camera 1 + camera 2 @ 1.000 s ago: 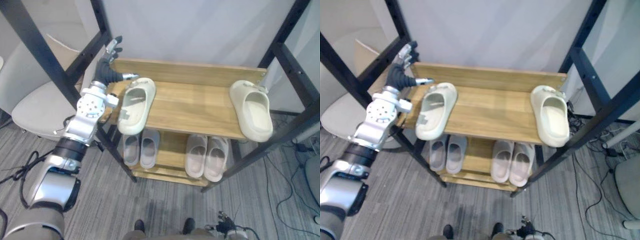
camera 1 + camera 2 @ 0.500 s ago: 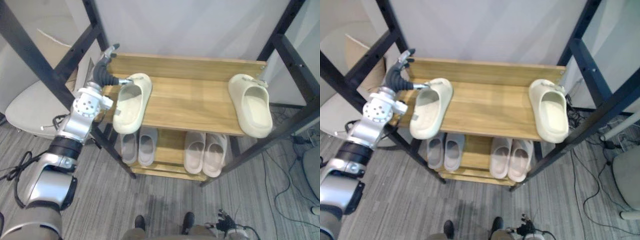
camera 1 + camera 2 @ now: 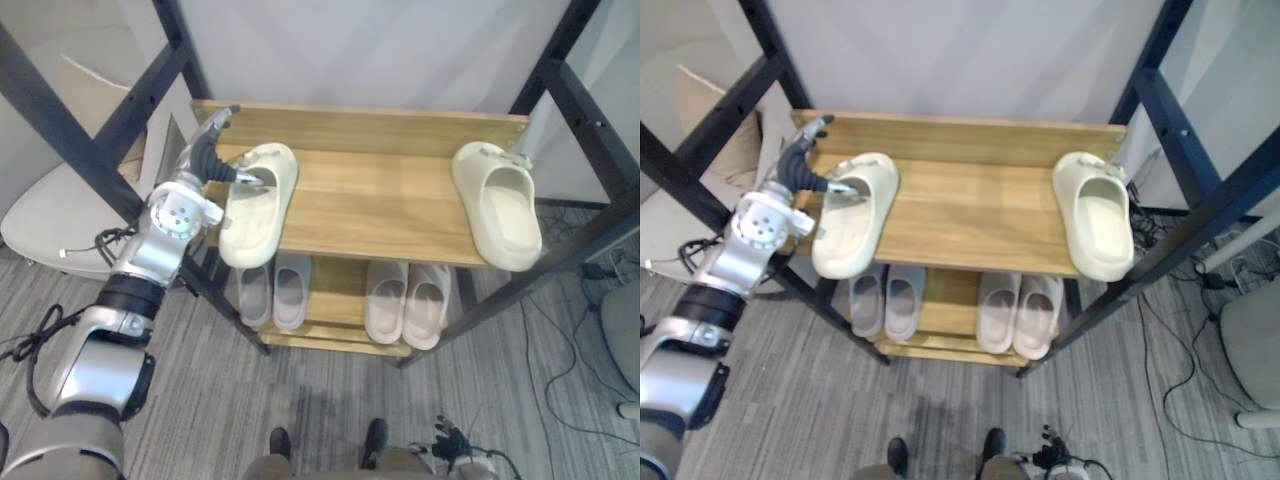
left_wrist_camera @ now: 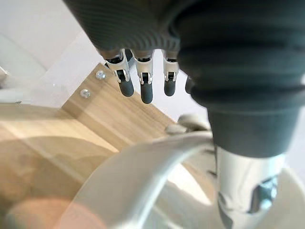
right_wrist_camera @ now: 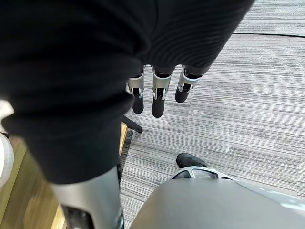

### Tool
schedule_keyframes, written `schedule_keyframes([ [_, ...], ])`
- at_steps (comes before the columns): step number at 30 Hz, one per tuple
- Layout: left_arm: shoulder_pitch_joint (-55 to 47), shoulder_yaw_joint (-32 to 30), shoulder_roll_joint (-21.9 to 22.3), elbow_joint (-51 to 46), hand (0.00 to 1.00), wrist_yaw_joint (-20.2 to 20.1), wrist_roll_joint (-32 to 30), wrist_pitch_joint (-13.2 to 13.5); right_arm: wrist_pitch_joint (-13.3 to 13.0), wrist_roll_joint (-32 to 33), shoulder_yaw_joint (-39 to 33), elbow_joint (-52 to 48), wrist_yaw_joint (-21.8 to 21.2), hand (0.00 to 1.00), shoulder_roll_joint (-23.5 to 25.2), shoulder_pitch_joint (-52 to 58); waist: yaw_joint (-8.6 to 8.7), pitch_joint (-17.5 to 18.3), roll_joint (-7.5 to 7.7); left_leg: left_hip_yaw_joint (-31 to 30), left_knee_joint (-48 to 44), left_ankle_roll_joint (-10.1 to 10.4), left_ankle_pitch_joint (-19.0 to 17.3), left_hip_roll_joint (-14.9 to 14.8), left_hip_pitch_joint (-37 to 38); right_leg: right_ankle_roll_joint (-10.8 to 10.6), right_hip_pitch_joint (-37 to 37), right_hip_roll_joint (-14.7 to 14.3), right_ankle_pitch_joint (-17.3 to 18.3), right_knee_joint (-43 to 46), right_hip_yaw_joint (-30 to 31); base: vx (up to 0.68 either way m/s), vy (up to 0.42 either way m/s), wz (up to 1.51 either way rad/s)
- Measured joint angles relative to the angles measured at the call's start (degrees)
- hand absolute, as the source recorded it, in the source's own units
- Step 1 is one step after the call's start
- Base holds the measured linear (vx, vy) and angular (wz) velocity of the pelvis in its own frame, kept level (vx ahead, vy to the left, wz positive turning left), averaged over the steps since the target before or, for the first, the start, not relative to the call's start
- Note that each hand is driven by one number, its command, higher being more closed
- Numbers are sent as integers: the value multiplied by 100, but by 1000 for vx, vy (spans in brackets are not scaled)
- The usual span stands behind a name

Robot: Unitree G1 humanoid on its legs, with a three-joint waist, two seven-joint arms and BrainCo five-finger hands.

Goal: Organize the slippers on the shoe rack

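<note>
Cream slipper: laid at the left end of the shoe rack top shelf, heel overhanging the rack's front edge. Its strap is touched by the thumb of the left hand, whose fingers are held straight. Second cream slipper: placed at the rack's right end. Right hand: held slack and empty beside the rack, above the carpet.

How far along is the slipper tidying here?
Done: the left pale slipper pair and right pale slipper pair sit lined up on the lower shelf. In hand: the left hand, fingers straight, thumb inside the left cream slipper, which overhangs the front edge of the wooden top shelf. Left: pairing it with the right cream slipper, far across that shelf. The right hand hangs idle.
</note>
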State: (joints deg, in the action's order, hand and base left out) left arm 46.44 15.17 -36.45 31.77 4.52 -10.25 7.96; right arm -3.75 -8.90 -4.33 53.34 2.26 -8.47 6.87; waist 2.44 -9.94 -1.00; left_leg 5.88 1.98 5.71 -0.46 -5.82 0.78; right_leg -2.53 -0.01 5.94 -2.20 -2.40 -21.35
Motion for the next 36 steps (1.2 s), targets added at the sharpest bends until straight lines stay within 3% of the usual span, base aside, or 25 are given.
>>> schedule_keyframes([
  [3, 0, 0, 0, 1, 0, 2, -138, -6, 0, 0, 0, -24, 0, 0, 3, 0, 22, -12, 1, 3, 0, 0, 0, -1, -40, 0, -36, -1, -2, 0, 1, 0, 0, 0],
  [4, 0, 0, 1, 1, 100, 3, -160, -9, -2, 0, 0, -30, 0, 0, 3, 0, 26, -12, 1, 4, -2, 1, 0, -2, -65, 3, -60, -2, -10, 0, 2, 0, 0, 0],
  [21, 231, -31, 458, 279, 100, 261, -98, -217, 35, 1, -7, -22, 8, 0, 10, -4, 54, -13, 2, 125, -14, 0, 2, 20, -28, 15, 14, -6, -170, -171, 63, 2, 1, -1],
  [30, 260, -47, 927, 279, 100, 329, -89, -222, 54, 7, -224, -11, 26, 0, 117, 2, 130, -13, 2, 146, -11, 0, 2, 40, 73, 18, 106, 10, -197, -198, 85, 2, 1, -1],
  [36, 430, 335, 1335, 278, 100, 419, -83, -223, 54, 16, -225, -16, 42, 0, 121, 4, 188, -16, -4, 245, -3, -1, 2, 39, 128, 24, 104, 9, -216, -208, 179, -10, 4, -8],
])
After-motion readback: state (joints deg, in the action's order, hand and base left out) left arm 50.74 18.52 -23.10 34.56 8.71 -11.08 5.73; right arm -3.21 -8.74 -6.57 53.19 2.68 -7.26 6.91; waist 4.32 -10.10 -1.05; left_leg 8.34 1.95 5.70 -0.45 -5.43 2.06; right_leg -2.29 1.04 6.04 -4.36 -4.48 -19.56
